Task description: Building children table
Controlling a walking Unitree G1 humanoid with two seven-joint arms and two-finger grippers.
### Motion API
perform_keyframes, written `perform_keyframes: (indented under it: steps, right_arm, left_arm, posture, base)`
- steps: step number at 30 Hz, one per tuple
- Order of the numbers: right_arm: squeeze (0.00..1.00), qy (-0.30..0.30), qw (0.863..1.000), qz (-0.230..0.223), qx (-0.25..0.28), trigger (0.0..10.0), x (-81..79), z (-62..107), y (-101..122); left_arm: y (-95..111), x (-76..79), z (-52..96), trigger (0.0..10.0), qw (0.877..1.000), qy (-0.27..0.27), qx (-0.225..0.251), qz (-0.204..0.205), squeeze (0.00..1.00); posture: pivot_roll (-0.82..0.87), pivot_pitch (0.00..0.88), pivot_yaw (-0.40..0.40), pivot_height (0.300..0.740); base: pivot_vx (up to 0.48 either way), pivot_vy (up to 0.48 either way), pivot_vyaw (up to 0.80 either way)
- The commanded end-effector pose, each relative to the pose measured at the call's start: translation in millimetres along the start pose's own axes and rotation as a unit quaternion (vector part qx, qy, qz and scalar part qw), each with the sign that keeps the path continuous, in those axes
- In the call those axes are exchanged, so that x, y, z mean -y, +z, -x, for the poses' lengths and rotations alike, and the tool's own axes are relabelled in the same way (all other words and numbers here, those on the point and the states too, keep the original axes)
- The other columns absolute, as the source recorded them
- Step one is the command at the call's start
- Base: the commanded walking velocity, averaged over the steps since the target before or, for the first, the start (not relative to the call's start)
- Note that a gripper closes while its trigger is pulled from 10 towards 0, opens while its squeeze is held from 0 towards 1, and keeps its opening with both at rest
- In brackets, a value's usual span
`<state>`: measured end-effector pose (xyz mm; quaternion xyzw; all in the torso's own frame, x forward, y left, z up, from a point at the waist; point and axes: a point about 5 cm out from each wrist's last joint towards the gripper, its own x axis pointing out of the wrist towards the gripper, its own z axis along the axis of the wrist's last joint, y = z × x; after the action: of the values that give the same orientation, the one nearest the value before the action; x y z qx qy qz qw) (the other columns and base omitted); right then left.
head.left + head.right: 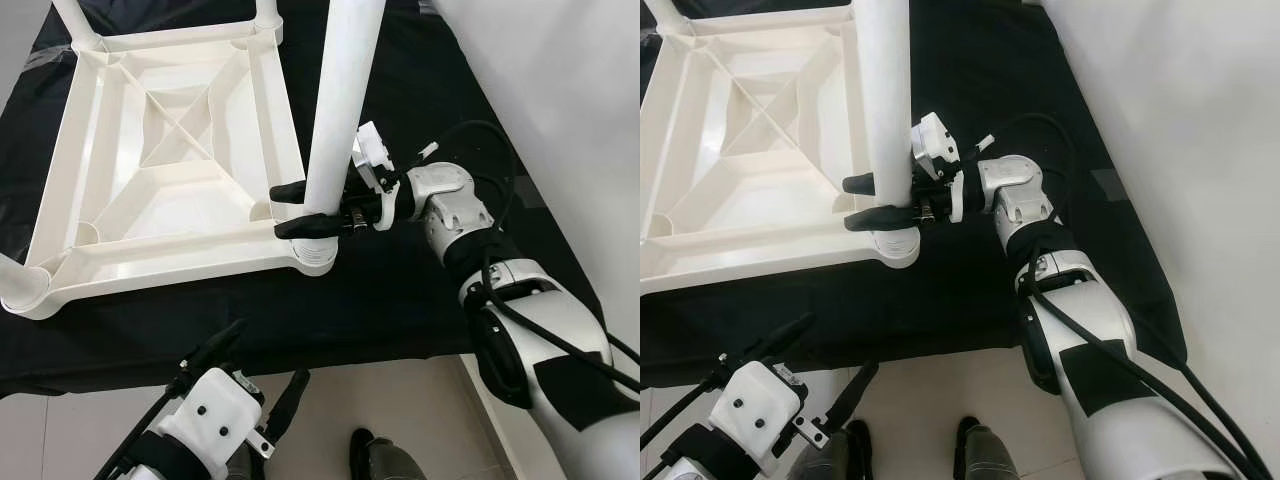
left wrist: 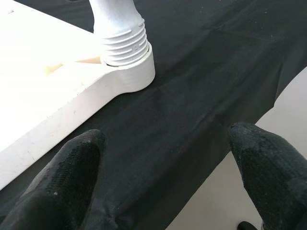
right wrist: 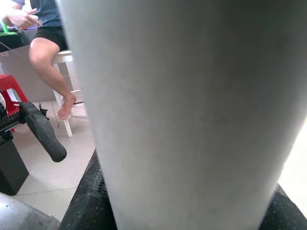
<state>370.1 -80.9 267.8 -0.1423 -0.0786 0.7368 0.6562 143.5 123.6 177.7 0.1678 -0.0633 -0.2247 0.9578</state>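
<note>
Upside down on the black cloth [image 1: 400, 290], upper left of the head views: white tabletop [image 1: 160, 150], ribbed underside up so the corner sockets face the ceiling and can take legs. Already standing in other corners, upper left and far left edge: more white legs. Lower left, near the cloth's front edge: left claw [image 1: 262, 372], fingers spread wide and holding nothing, apparently parked clear of the work; beyond its fingertips in its wrist view, a ribbed leg base seated in a socket. Centre: upright leg [image 1: 340, 100] in the near right corner socket [image 1: 315, 252]. Clamped around that leg low down, just above the socket: right claw [image 1: 303, 208], probably to steady or press it home. Background of the right wrist view: seated person [image 3: 45, 43].
</note>
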Motion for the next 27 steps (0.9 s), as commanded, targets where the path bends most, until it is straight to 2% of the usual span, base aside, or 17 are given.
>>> perform_keyframes:
  steps: [1, 8, 12, 14, 18, 21, 23, 27]
  right_arm:
    - [0.00, 0.029, 0.998, -0.045, -0.037, 10.0, -10.1, -0.9, -22]
    - [0.00, 0.065, 0.995, -0.041, -0.069, 10.0, -17.0, -7.9, -28]
    - [0.00, 0.125, 0.989, -0.036, -0.075, 10.0, -29.2, -18.8, -24]
    - [0.00, 0.154, 0.985, -0.035, -0.066, 10.0, -35.6, -26.6, -20]
    - [0.00, 0.165, 0.984, -0.037, -0.060, 10.0, -38.4, -30.4, -19]
    - [0.00, 0.185, 0.981, -0.045, -0.038, 10.0, -46.6, -40.1, -22]
    - [0.00, 0.187, 0.981, -0.051, -0.009, 10.0, -51.0, -47.0, -25]
    - [0.00, 0.173, 0.983, -0.054, 0.018, 10.0, -50.9, -50.8, -28]
  left_arm:
    - [-2, 3.6, 2.7, 10.0, 1.000, -0.004, -0.011, 0.009, 0.00]
    - [-2, 3.2, 2.3, 10.0, 1.000, -0.004, -0.011, 0.008, 0.00]
    - [-2, 3.2, 2.1, 10.0, 1.000, -0.003, -0.011, 0.008, 0.00]
    - [-3, 2.9, 1.5, 10.0, 1.000, -0.003, -0.011, 0.008, 0.00]
    - [-3, 2.8, 1.1, 10.0, 1.000, -0.003, -0.011, 0.008, 0.00]
    - [-4, 2.9, 0.2, 10.0, 1.000, -0.002, -0.011, 0.008, 0.00]
    - [-4, 3.2, -0.7, 10.0, 1.000, 0.000, -0.010, 0.008, 0.00]
    - [-5, 3.5, -1.2, 10.0, 1.000, 0.001, -0.010, 0.008, 0.00]
  posture:
    - [0.14, 0.349, -0.046, 0.740]
    - [0.14, 0.347, -0.046, 0.740]
    - [0.14, 0.347, -0.046, 0.740]
    - [0.14, 0.341, -0.046, 0.740]
    - [0.13, 0.336, -0.048, 0.740]
    - [0.13, 0.332, -0.052, 0.740]
    - [0.13, 0.329, -0.053, 0.740]
    - [0.13, 0.324, -0.055, 0.740]
  base:
    - [0.000, 0.000, 0.00]
    - [0.000, 0.000, 0.00]
    - [0.000, 0.000, 0.00]
    - [0.000, 0.000, 0.00]
    - [0.000, 0.000, 0.00]
    - [0.000, 0.000, 0.00]
    - [0.000, 0.000, 0.00]
    - [0.000, 0.000, 0.00]
